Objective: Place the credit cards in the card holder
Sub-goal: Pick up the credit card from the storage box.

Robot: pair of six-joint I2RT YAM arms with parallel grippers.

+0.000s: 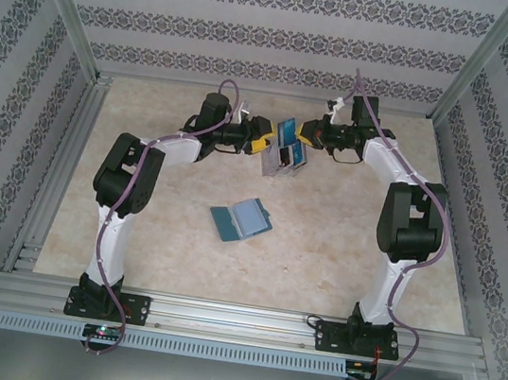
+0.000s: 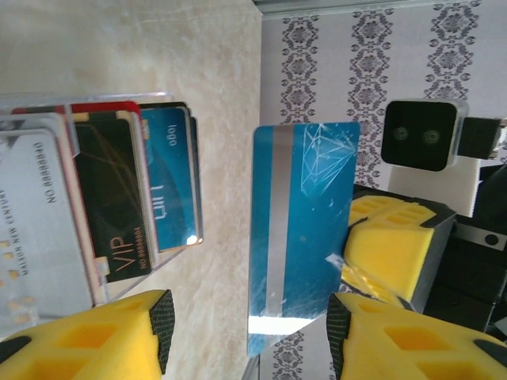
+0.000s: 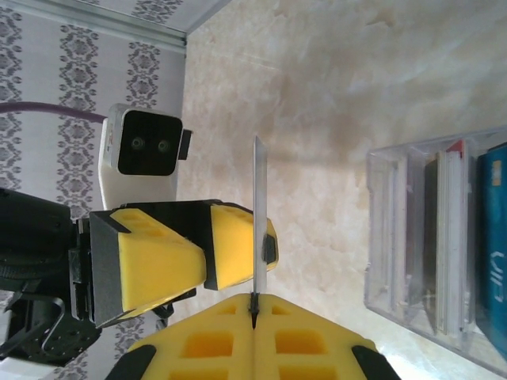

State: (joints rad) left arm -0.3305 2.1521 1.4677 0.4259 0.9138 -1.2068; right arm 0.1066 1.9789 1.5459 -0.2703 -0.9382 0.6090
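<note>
Hanging above the worktop (image 1: 160, 243), one blue credit card (image 2: 301, 229) stands on edge in the right tool (image 3: 255, 299), whose two fingers are clamped tight on it. The left tool (image 2: 249, 328) gapes wide just beside it, gripping nothing. One teal card holder (image 1: 240, 217) lies open nearer the arms; one clear stand (image 1: 284, 163) keeps at least four more cards (image 2: 119, 198).

Wallet (image 1: 240, 219) before stand (image 1: 287, 163); perhaps slightly left.

From above we look down on the tabletop (image 1: 177, 255); our wrist cameras (image 2: 420, 134) face each other closely, sharing the blue card (image 2: 305, 229).
</note>
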